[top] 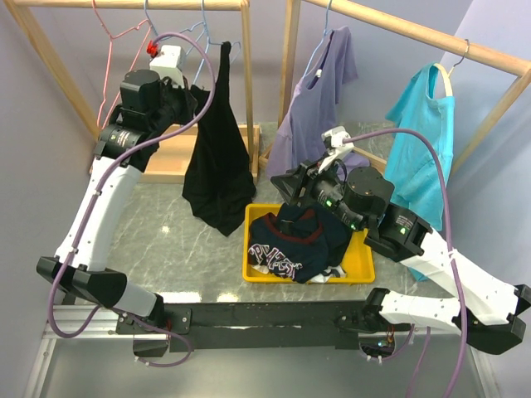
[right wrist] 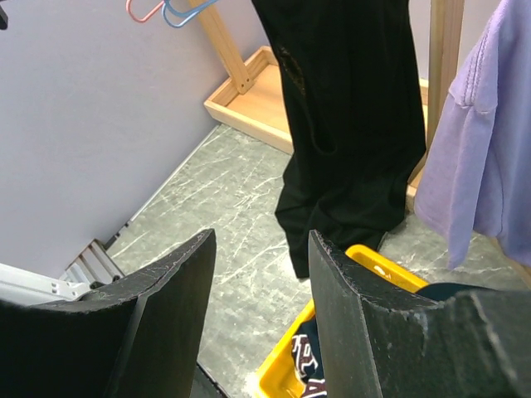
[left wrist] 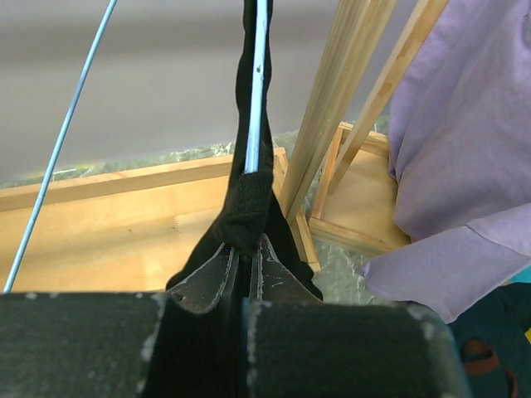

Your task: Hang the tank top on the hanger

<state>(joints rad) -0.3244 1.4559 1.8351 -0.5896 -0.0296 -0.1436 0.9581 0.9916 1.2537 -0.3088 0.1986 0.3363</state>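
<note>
Tank top part-hung, left fingers clamped on it at the hanger wire.

We see the black tank top (top: 217, 157) dangling from the wooden rack (top: 133, 4), its hem low over the desk (top: 166, 240), just beside the yellow bin (top: 365, 265). The left fingers (left wrist: 246, 264) are clenched on its fabric right under the pale blue hanger (left wrist: 255, 83) wire. The right fingers (top: 300, 186) are spread and empty by the bin. Our read on risk:
- The fabric sits on a sloped wire, so letting go could slide it off.
- Tugging while clamped could swing or unhook the hanger.

What we can't make out:
- The second strap.
- The hook on the rail, which is cut off in the left wrist view.
- Whether the far-left thin wire is the same hanger.
- The grasp in the top view, where the arm covers it.
</note>
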